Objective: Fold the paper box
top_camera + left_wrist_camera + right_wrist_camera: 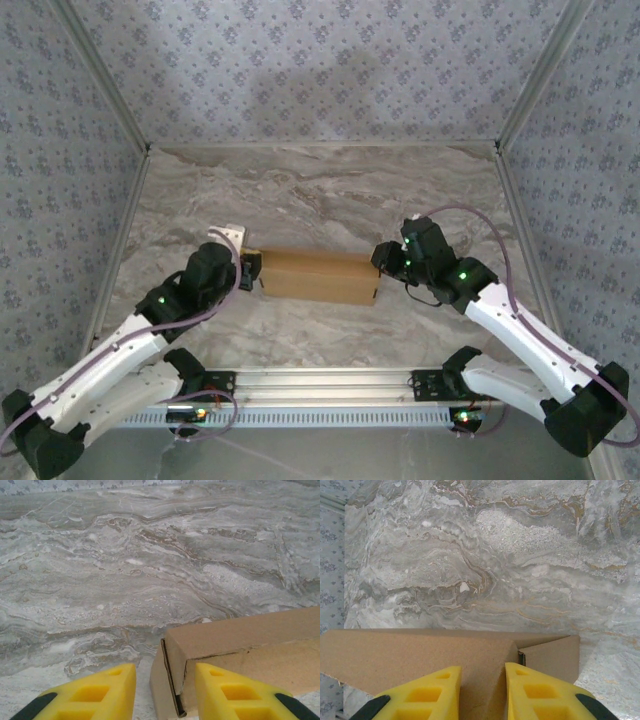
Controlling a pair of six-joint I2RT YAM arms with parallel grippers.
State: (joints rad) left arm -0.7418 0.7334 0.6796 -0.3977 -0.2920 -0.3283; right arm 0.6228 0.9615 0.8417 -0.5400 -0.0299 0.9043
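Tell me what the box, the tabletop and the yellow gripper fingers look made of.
Paper box: thin tan cardboard, matte, with creases and raw edges.
Tabletop: grey-brown and veined like marble; could be stone or a printed laminate.
Left gripper's fingers: matte yellow plastic with recessed pockets, probably moulded or printed.

Grey-veined marble table (320, 190) (pale, swirled) — a single tan paper box (318, 276) crosswise near its middle

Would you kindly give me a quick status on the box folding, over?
Left gripper open, at left end of paper box. Right gripper part open at its right-end flap. No obstacles seen.
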